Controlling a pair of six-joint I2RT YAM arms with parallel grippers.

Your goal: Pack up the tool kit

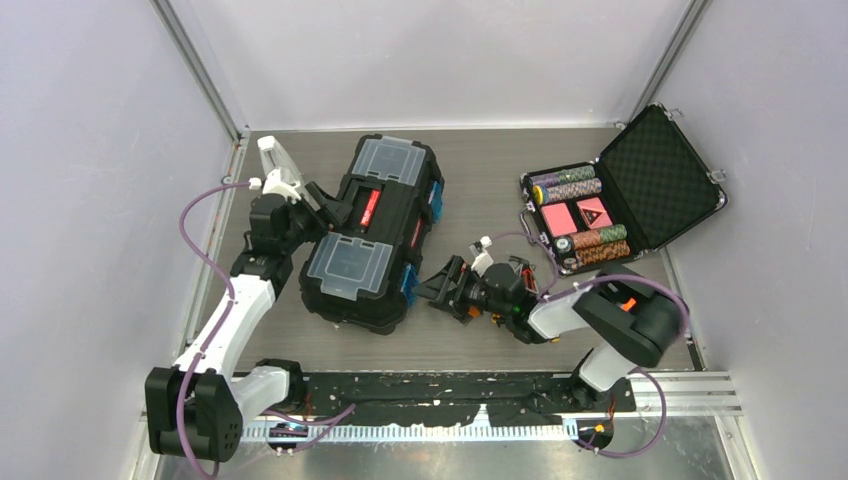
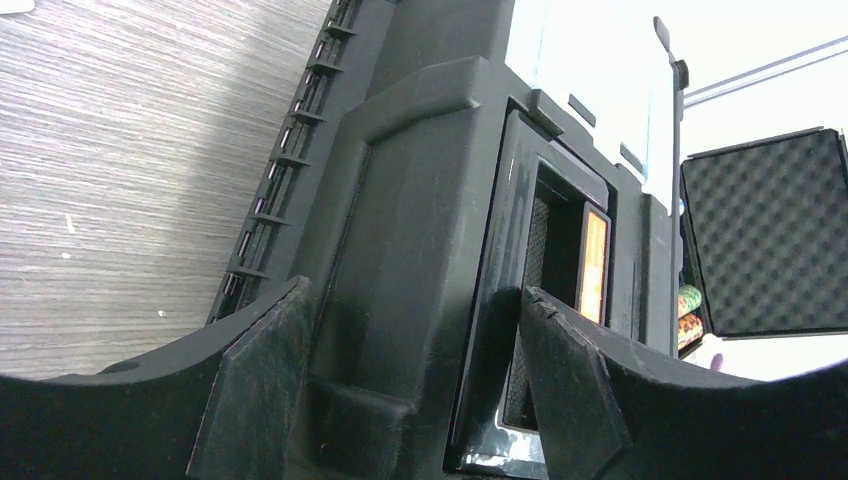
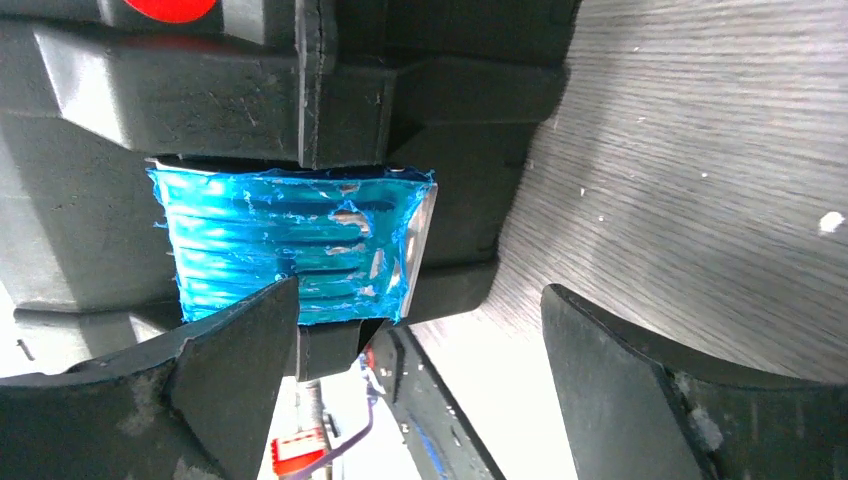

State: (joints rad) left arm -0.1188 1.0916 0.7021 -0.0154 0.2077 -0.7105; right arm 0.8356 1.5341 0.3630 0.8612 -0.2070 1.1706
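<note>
Centre-left: toolbox [image 1: 385, 235] long axis near-to-far, blue latch [image 3: 290, 245] facing right jaws [image 3: 418, 290], open; left jaws [image 2: 415, 290] straddle rim, grip unclear.

Black toolbox [image 1: 395, 218], blue latches [image 3: 290, 245]

Overhead view, two close wrist views; toolbox [image 1: 385, 240] in all.

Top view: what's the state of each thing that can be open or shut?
toolbox: closed, lid down
blue latch: across the lid seam; fastened or not, cannot tell
poker chip case: open, lid propped back
left gripper: jaws wide astride the toolbox rim; grip unclear
right gripper: open, beside the blue latch
</note>
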